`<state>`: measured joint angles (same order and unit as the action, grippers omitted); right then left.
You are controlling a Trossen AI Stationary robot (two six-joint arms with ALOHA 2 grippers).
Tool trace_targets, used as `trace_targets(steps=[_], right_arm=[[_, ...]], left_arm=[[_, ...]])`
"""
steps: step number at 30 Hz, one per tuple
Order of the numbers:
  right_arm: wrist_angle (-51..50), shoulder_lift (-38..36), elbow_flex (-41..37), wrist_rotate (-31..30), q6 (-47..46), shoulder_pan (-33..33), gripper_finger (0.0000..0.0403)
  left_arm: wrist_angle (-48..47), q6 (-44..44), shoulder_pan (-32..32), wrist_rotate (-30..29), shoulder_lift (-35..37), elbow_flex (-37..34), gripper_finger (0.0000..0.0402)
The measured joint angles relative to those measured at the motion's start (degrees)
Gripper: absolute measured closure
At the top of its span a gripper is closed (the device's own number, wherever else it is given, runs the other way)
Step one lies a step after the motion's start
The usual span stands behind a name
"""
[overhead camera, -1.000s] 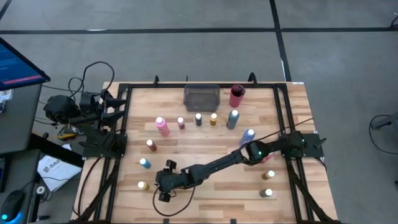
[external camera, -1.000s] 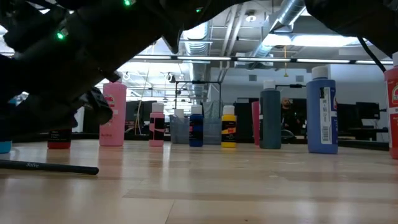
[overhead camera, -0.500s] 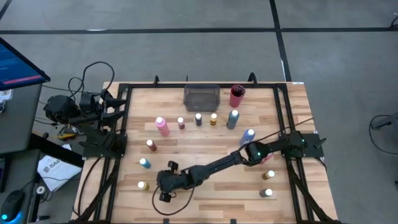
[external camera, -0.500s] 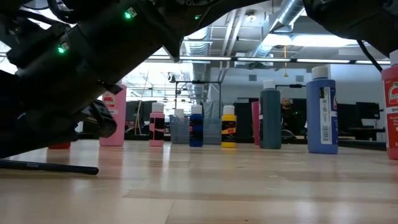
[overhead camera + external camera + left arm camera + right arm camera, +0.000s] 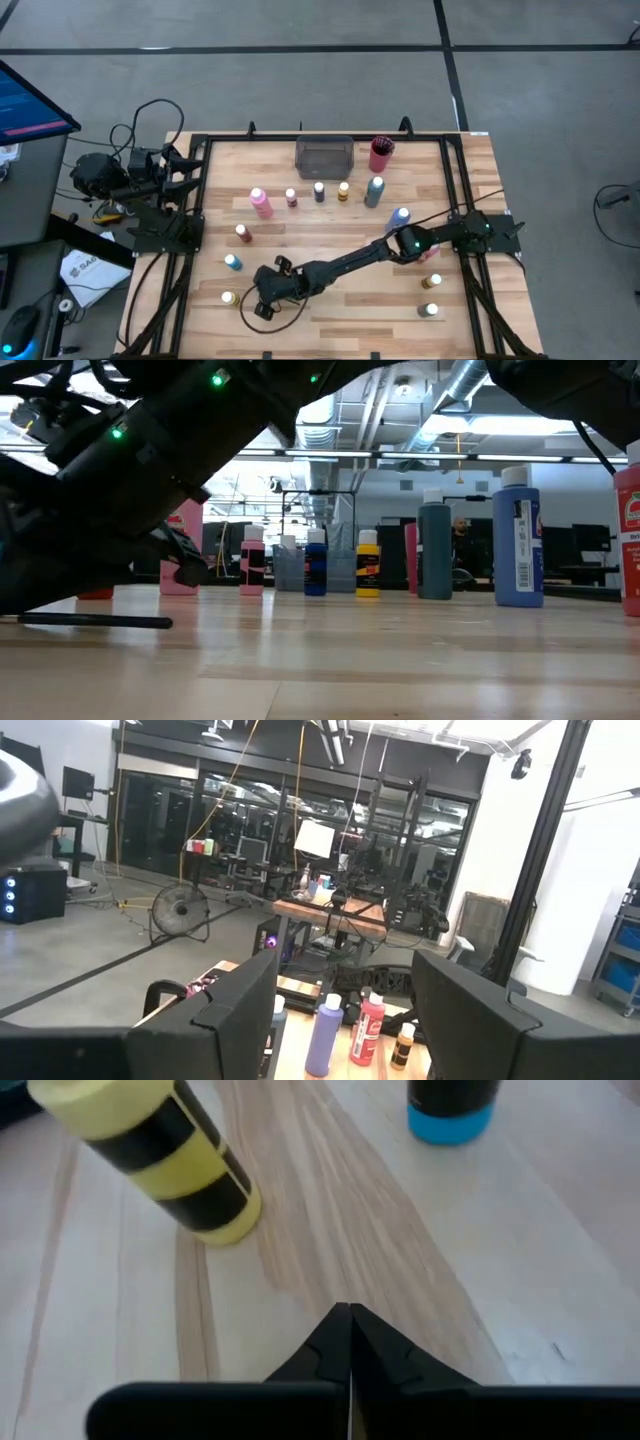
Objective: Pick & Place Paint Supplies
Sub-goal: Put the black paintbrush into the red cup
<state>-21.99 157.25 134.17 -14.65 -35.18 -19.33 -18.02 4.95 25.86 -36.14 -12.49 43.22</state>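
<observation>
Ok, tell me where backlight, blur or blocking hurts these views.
Low view: the bright room behind turns the right arm into a dark silhouette that hides the table's left part. Right wrist view: the yellow bottle looms close and soft-edged. Left wrist view: bright ceiling lights, dark fingers.

The right arm hides part of the pink bottle behind it.

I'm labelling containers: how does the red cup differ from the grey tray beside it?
The red cup is round and narrow, while the grey tray is rectangular and wider. In the low view, the cup stands taller than the tray. Both sit at the table's far edge, side by side but not touching.
</observation>
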Motion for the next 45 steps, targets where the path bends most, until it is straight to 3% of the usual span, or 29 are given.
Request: trace_targets(steps=[6,12,23,35,45], right_arm=[[-6.66,-3.88,-0.42,0.55,0.68,1.06,0.0402],[-6.76,-9.03,-0.18,-0.9,4.25,2.71,0.0403],[-17.49,-21.47,-0.46,-10.22,15.82,7.32,0.0403],[-27.2,-41.09,-0.62,-15.52,32.53,19.74,0.0403],[-33.83,-55.94,-0.59,-15.69,42.42,33.07,0.0403]], left_arm=[[0.03,-0.06,-0.02,0.0,0.0,-0.02,0.0176],[0.03,-0.15,0.0,0.0,0.0,-0.01,0.0176],[0.07,-0.17,0.01,-0.02,0.0,-0.01,0.0176],[0.07,-0.2,0.0,-0.04,0.0,-0.02,0.0176],[0.04,-1.92,0.0,-0.41,0.0,-0.02,0.0176]])
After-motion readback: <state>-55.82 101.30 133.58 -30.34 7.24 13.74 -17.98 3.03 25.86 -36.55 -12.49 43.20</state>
